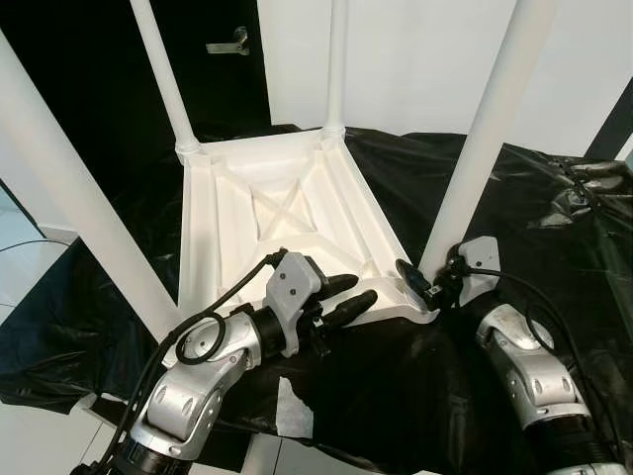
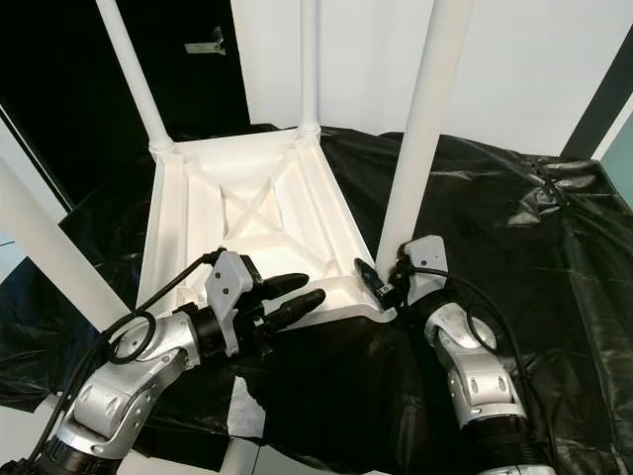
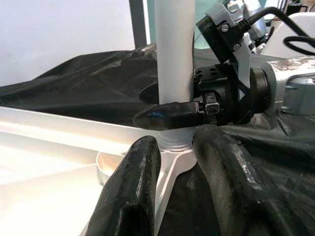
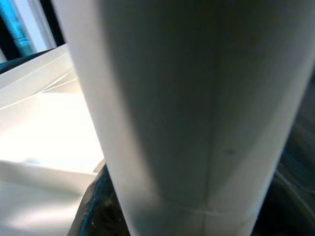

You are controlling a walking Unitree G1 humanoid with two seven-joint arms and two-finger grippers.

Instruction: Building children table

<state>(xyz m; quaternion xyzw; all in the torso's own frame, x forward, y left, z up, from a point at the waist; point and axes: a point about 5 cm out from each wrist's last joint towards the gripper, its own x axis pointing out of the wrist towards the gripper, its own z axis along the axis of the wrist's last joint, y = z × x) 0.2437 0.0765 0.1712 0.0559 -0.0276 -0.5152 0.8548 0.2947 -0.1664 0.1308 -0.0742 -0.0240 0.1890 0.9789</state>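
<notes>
4 white tubular plastic legs stand up from the upturned white plastic tabletop (image 1: pixel 282 213), which lies underside-up, ribs showing, on a crinkled black plastic sheet (image 1: pixel 514 218) covering the work surface. Turning it over like this puts the corner sockets within reach, which I take to be the reason for it.

The near-right leg (image 1: pixel 485 139) is the one being worked on. The right gripper (image 3: pixel 170 110) sits low at its base, 1 black finger (image 3: pixel 165 117) crossing in front of the tube and another showing behind it, so it looks clamped around the leg just above the socket, probably to steady or seat it.

The left gripper (image 1: pixel 348 294) hovers over the near edge of the tabletop, pointing at that same corner. Its 2 fingers (image 3: pixel 130 189) are parted and hold nothing.

Beyond, a white wall and a dark door with a metal lever handle (image 1: pixel 229 43) stand behind the legs. With all 4 legs upright, the build seems nearly done.
</notes>
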